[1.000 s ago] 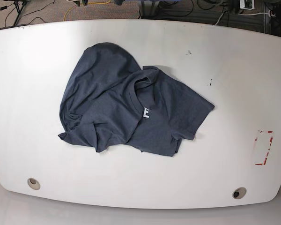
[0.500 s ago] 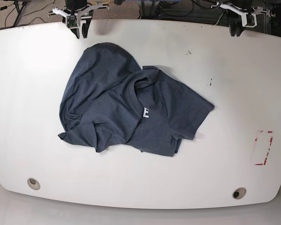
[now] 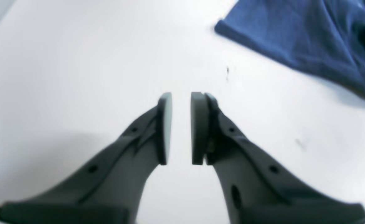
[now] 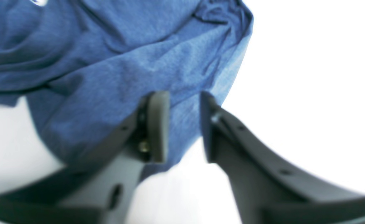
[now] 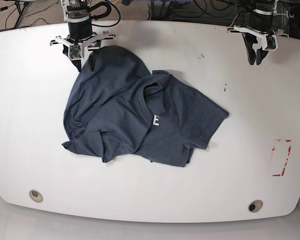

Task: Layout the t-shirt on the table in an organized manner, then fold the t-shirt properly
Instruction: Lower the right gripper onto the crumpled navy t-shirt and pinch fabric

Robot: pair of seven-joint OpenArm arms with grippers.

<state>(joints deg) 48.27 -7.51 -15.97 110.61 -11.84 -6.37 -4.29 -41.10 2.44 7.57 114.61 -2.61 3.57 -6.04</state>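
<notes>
Both pincers are held slightly parted and empty: the right gripper (image 4: 182, 126) over the shirt (image 5: 140, 112) edge, likely to grasp it, the left gripper (image 3: 181, 127) above bare table (image 5: 240, 165). The shirt lies crumpled mid-table.

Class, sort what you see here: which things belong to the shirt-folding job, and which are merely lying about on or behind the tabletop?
Part of the job:
- crumpled dark navy cotton t-shirt
- glossy white table
- left pincer, open
- right pincer, open

Just lying about:
- two round metal grommets
- red-and-white marking
- dark cables behind the table
</notes>
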